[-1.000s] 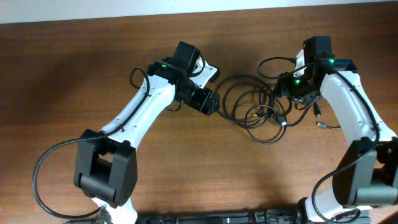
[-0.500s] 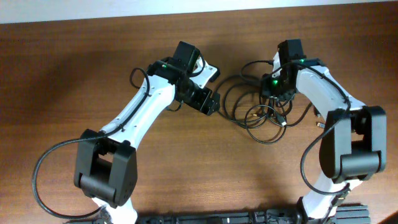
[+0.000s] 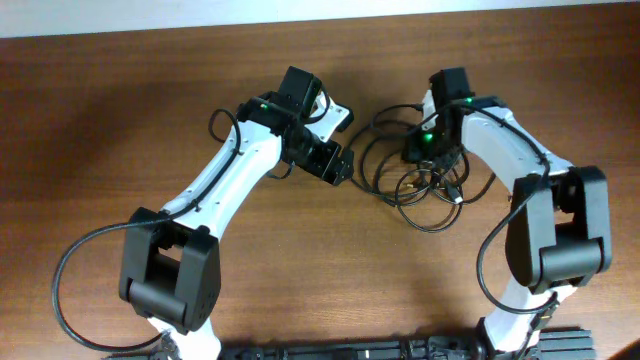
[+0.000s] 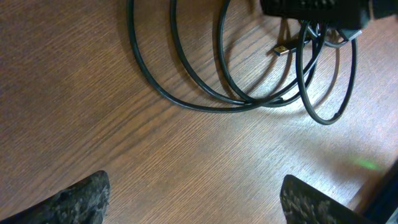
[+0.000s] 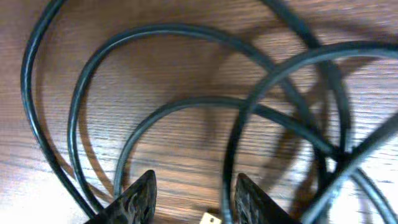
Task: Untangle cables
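The cables are thin black cords lying in overlapping loops on the wooden table, right of centre. My right gripper hangs low over the top of the tangle. In the right wrist view its fingers are apart, with bare wood between them, a cable strand arcing ahead and another strand running beside the right finger. A small gold plug end shows at the bottom edge. My left gripper is wide open and empty just left of the loops.
The brown wooden table carries nothing else. Its far edge runs along the top of the overhead view. The right gripper's dark body shows at the top of the left wrist view, over the loops.
My right gripper has moved left, from the right side of the tangle to over its top. The left arm has not moved. The loops have shifted slightly.
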Tool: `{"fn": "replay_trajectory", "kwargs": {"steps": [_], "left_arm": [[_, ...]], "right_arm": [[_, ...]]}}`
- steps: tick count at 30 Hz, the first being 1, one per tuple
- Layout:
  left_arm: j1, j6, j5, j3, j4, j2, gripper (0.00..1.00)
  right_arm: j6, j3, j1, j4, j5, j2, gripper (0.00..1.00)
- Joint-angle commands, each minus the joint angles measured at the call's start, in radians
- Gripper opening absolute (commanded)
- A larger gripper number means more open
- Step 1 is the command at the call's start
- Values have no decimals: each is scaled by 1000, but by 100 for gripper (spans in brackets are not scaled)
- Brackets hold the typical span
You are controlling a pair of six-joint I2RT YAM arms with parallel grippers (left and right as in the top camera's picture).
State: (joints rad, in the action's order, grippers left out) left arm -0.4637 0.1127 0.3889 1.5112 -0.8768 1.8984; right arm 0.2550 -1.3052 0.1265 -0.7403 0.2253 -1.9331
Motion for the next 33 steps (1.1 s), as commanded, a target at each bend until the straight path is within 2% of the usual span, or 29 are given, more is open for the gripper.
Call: {"fn": "replay_trajectory", "kwargs": {"steps": [1, 3, 7, 10, 11, 15, 17, 18, 21, 22, 25, 33], "left_arm": [[2, 16, 4, 8, -1, 6, 88], [2, 16, -14, 8, -3, 6, 87], [2, -22, -154, 8, -22, 6, 84], [2, -22, -155, 8, -22, 6, 84], [2, -23, -170, 8, -22, 6, 80], [18, -189, -355, 8, -24, 6, 81], [51, -241, -360, 8, -35, 6, 82], [74, -258, -359, 8, -45, 6, 81], [116, -263, -359, 8, -77, 6, 82], [134, -262, -359, 8, -91, 6, 82], [147, -262, -359, 8, -94, 6, 82], [148, -262, -359, 8, -84, 6, 82]], "right_arm": [[-3, 40, 20, 21, -51, -9, 40], [-3, 58, 20, 38, -53, -9, 40], [-3, 59, 20, 48, -53, -9, 40], [-2, 63, 20, 48, -53, -9, 39], [-2, 73, 21, 46, -49, -9, 34], [-3, 90, 20, 51, -14, -9, 33], [-3, 90, 20, 68, 38, -9, 19], [-3, 90, 20, 79, 82, -9, 6], [-43, 85, 20, 126, 264, -6, 4], [-87, 68, 16, 144, 408, 10, 4], [-87, -7, 17, 128, 471, 101, 4], [-93, -188, 18, 143, 470, 560, 4]]}}
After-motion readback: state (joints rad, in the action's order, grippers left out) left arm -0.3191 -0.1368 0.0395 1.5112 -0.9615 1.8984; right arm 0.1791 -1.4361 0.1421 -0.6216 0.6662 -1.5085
